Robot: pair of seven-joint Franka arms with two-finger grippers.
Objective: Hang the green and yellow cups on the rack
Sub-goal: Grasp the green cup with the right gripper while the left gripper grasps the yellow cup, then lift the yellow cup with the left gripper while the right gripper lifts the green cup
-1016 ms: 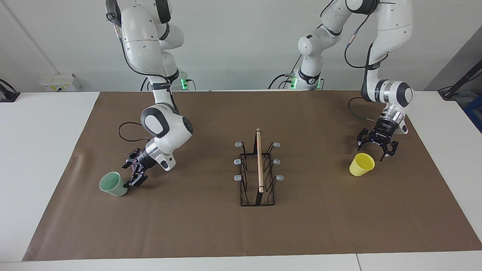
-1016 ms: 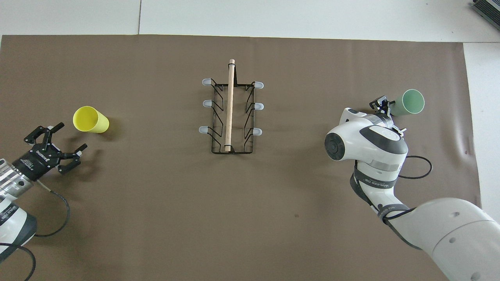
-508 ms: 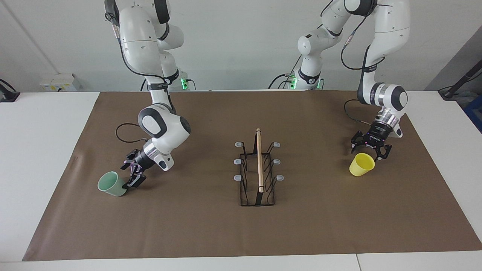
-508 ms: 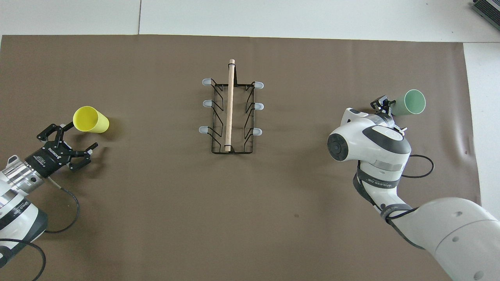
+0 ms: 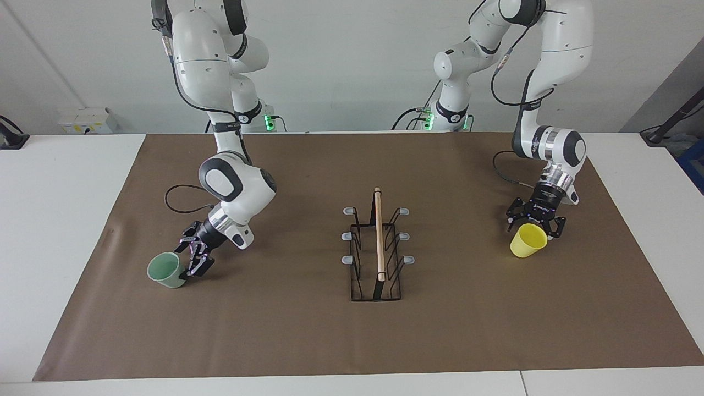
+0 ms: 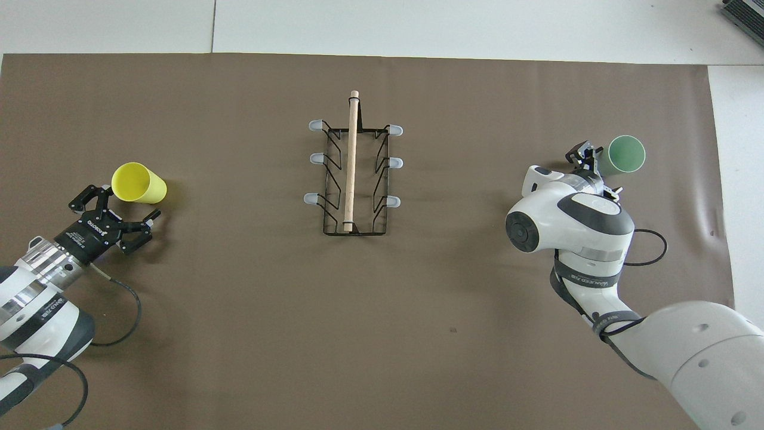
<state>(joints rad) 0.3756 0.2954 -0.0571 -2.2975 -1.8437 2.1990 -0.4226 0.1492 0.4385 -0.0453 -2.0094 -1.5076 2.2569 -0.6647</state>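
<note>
The rack (image 5: 379, 236) stands mid-mat, its wooden rod on top and its prongs bare; it also shows in the overhead view (image 6: 351, 161). The pale green cup (image 5: 165, 270) (image 6: 625, 154) stands upright toward the right arm's end, its mouth turned up. My right gripper (image 5: 193, 259) is open at its base end (image 6: 588, 156). The yellow cup (image 5: 528, 241) stands upright toward the left arm's end (image 6: 138, 183). My left gripper (image 5: 535, 223) is open, its fingers spread on either side of the cup from the robots' side (image 6: 113, 210).
A brown mat (image 5: 467, 330) covers most of the white table (image 5: 66, 220). Black cables trail on the mat beside each wrist (image 5: 179, 198) (image 5: 509, 170). A small grey box (image 5: 88, 120) sits at the table's edge at the right arm's end.
My left gripper has moved down and in until its open fingers straddle the yellow cup. My right gripper has turned the green cup's mouth more upward, barely shifting it.
</note>
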